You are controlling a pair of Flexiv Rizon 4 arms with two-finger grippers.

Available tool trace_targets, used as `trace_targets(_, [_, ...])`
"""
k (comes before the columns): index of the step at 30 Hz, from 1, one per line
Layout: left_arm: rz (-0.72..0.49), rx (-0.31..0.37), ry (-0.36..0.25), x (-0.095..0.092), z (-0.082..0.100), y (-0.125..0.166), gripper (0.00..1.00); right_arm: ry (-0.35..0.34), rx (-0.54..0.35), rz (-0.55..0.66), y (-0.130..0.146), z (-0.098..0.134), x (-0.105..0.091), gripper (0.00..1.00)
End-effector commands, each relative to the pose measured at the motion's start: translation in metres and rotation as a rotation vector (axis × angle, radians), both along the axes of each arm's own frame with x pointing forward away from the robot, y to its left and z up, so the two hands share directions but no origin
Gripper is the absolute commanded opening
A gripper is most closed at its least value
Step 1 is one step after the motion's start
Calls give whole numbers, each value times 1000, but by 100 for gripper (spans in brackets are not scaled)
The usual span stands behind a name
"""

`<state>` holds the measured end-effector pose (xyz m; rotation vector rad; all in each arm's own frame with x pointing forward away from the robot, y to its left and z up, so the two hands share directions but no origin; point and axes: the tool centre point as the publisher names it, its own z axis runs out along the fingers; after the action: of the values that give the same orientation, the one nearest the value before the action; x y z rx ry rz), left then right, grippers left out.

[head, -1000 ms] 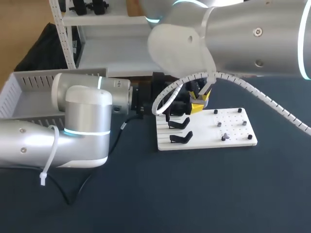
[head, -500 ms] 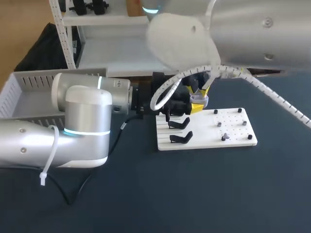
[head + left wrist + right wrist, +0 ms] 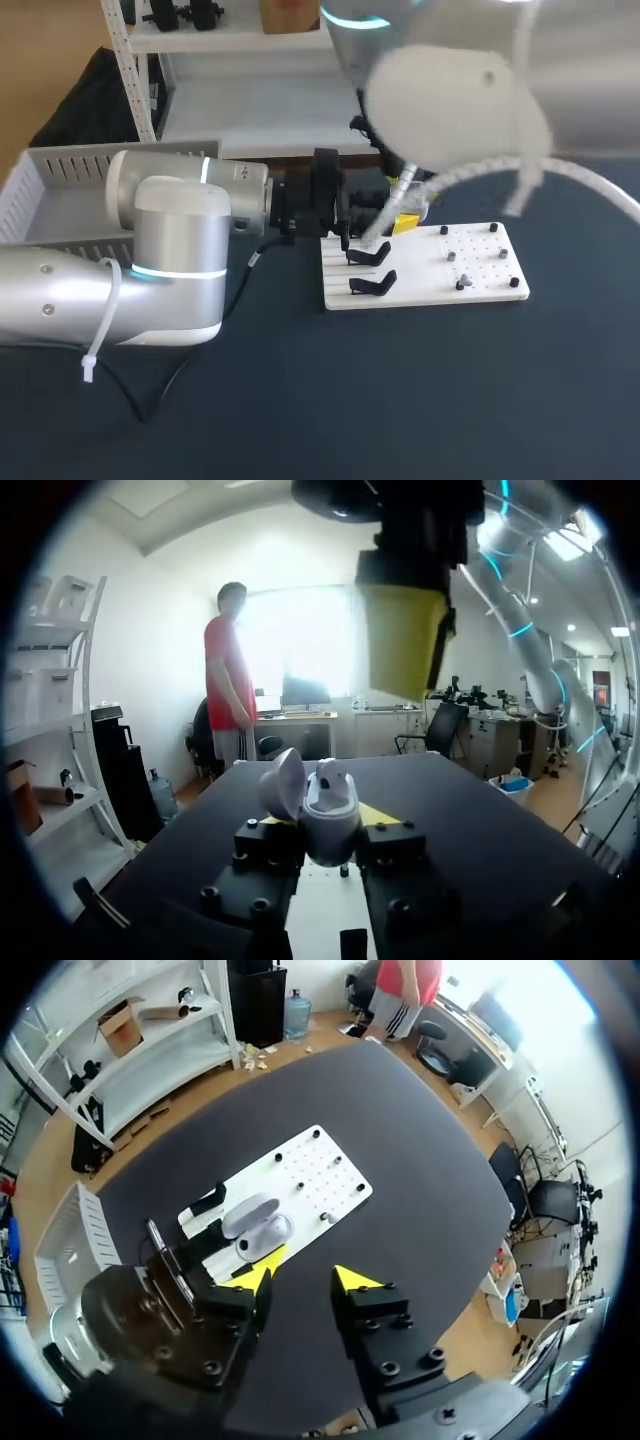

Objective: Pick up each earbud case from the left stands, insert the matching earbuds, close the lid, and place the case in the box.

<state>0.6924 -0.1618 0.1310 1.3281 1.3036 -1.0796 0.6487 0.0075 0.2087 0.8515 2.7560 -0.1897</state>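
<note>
Left gripper [image 3: 326, 832]: clamped on the earbud case [image 3: 330, 825] from both sides — held above the white board [image 3: 480, 268].
Case: lid [image 3: 283, 783] up, one earbud [image 3: 329, 774] seated inside.
Right gripper [image 3: 300, 1282]: fingers apart, empty — above the case.

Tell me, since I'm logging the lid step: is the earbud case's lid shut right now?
No, the earbud case has its lid swung open, with an earbud showing inside.
</note>
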Motion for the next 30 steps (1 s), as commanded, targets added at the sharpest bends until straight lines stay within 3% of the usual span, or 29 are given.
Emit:
trace_targets(1, [0, 1, 0, 1, 0, -1, 0, -155, 214, 88, -15, 1, -10, 38])
trace_targets(14, [0, 1, 0, 1, 0, -1, 0, -205, 272, 143, -22, 4, -24, 40])
trace_targets(16, [0, 1, 0, 1, 0, -1, 0, -188, 275, 124, -24, 3, -26, 53])
trace_targets(17, [0, 1, 0, 1, 0, -1, 0, -188, 275, 124, -24, 3, -26, 100])
trace_targets(30, [0, 1, 0, 1, 0, -1, 0, -188, 275, 124, -24, 3, -26, 100])
